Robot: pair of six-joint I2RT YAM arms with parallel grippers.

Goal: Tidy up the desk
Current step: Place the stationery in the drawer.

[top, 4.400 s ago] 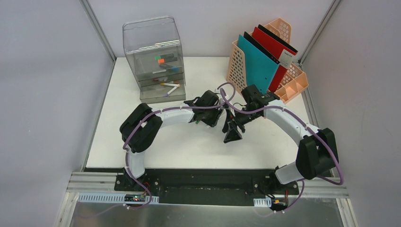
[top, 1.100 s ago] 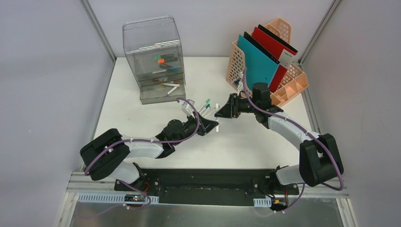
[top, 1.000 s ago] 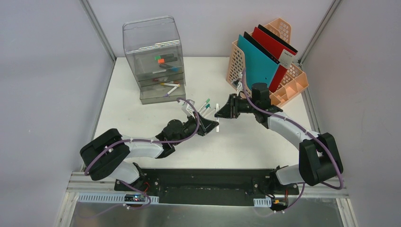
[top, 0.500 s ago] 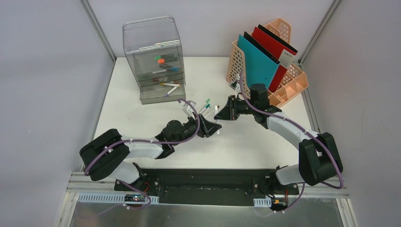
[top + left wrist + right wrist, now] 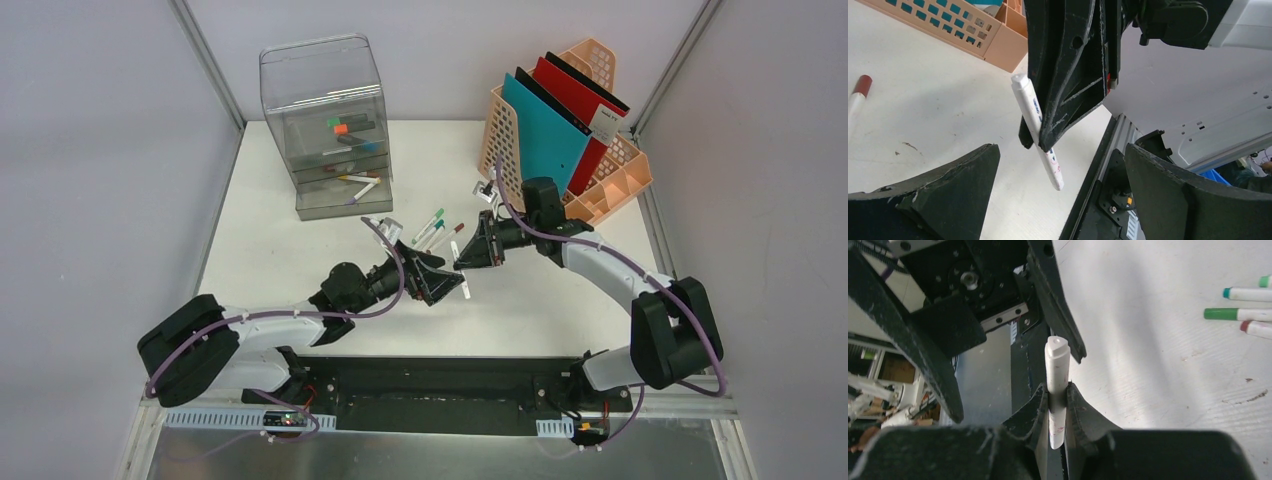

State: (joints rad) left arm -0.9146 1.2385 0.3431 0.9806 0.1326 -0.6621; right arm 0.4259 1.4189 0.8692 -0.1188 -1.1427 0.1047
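A white pen (image 5: 1057, 365) with faint pink and blue print stands pinched between my right gripper's (image 5: 1057, 390) shut fingers, lifted off the desk (image 5: 290, 260). In the left wrist view the same pen (image 5: 1040, 132) hangs in the right gripper's black fingers (image 5: 1068, 85), between the spread fingers of my left gripper (image 5: 1060, 150), which is open and touches nothing. From above, the two grippers meet near the desk's middle: left gripper (image 5: 440, 282), right gripper (image 5: 468, 262).
Four markers (image 5: 440, 226) with light green, teal, green and red caps lie just behind the grippers. A clear drawer unit (image 5: 325, 130) with pens stands back left. An orange file rack (image 5: 610, 175) with teal and red folders stands back right. The black rail (image 5: 430, 375) runs along the near edge.
My left gripper has risen, opened and released the white pen. My right gripper has closed on the pen and holds it alone.
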